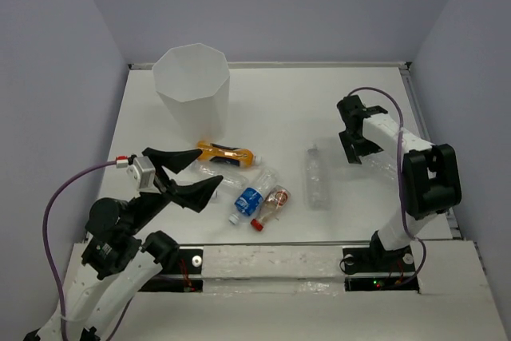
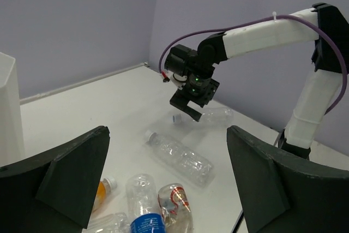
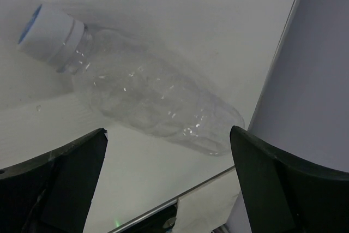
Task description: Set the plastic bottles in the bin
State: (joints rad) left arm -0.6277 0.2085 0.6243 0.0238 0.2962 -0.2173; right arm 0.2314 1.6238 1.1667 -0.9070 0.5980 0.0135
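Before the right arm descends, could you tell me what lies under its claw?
A clear bottle with a white cap lies on its side on the table, below the open right claw. Nothing covers it; only the side resting on the table is hidden.

The white bin (image 1: pixel 192 89) stands upright at the table's far left, its faceted wall widening to an open rim. Just in front of it the orange bottle (image 1: pixel 227 153) lies on its side. Nearer, the blue-labelled bottle (image 1: pixel 249 197) and the red-capped bottle (image 1: pixel 273 204) lie side by side. A long clear bottle (image 1: pixel 318 177) lies alone to their right. A white-capped clear bottle (image 3: pixel 147 99) lies by the right edge.
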